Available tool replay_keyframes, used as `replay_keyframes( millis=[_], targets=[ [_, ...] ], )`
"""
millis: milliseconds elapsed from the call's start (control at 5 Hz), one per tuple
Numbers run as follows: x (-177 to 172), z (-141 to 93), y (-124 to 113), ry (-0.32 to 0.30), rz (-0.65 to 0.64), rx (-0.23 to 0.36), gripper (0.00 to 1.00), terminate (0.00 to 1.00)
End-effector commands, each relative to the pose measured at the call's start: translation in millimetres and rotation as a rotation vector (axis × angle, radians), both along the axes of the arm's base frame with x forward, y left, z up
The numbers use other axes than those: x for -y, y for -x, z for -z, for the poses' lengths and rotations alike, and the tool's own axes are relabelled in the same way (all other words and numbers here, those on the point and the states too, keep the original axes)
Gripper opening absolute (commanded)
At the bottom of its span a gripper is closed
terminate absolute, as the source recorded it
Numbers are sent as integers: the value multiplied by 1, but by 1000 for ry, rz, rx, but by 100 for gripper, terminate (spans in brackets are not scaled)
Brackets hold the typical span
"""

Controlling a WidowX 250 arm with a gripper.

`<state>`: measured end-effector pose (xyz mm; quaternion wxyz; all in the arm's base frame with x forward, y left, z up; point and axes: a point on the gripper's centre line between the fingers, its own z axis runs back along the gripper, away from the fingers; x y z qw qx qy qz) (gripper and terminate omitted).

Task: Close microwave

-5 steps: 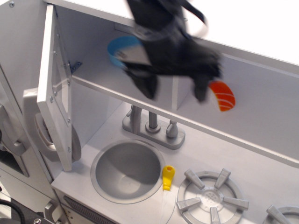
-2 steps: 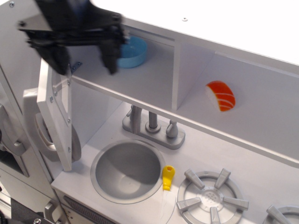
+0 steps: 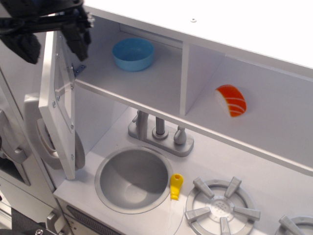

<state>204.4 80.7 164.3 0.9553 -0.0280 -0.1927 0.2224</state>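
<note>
The microwave (image 3: 146,83) is a white box compartment at the upper left, and its inside is in view. Its door (image 3: 57,112) stands swung out to the left, seen nearly edge-on, with the window frame facing the compartment. My black gripper (image 3: 51,43) is at the top left corner, open. One finger (image 3: 23,46) is left of the door's top edge and the other finger (image 3: 78,41) is right of it, on the inner side. I cannot tell whether either finger touches the door.
A blue bowl (image 3: 133,54) sits inside the microwave. An orange sushi piece (image 3: 232,100) lies in the neighbouring compartment. Below are a faucet (image 3: 160,131), a round sink (image 3: 133,179), a yellow toy (image 3: 176,186) and a burner (image 3: 222,208). A grey curved handle (image 3: 43,139) sits behind the door.
My gripper has moved left, from in front of the compartment past the blue bowl to the top of the open door. The door has not moved.
</note>
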Motion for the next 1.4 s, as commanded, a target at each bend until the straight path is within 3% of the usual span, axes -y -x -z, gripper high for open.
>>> replay_keyframes(
  millis=[0,200,400,800,1000,1200],
  targets=[
    [-12,10,8,-80,-43,-8,100,0],
    [-7,26,4,-58,-58,-20,100,0],
    [4,34,-6,14,-62,25,100,0],
    [31,47,-30,24,-70,56,100,0],
    [53,44,-46,46,-73,71,100,0],
    [73,26,-57,118,-68,92,100,0]
  ],
)
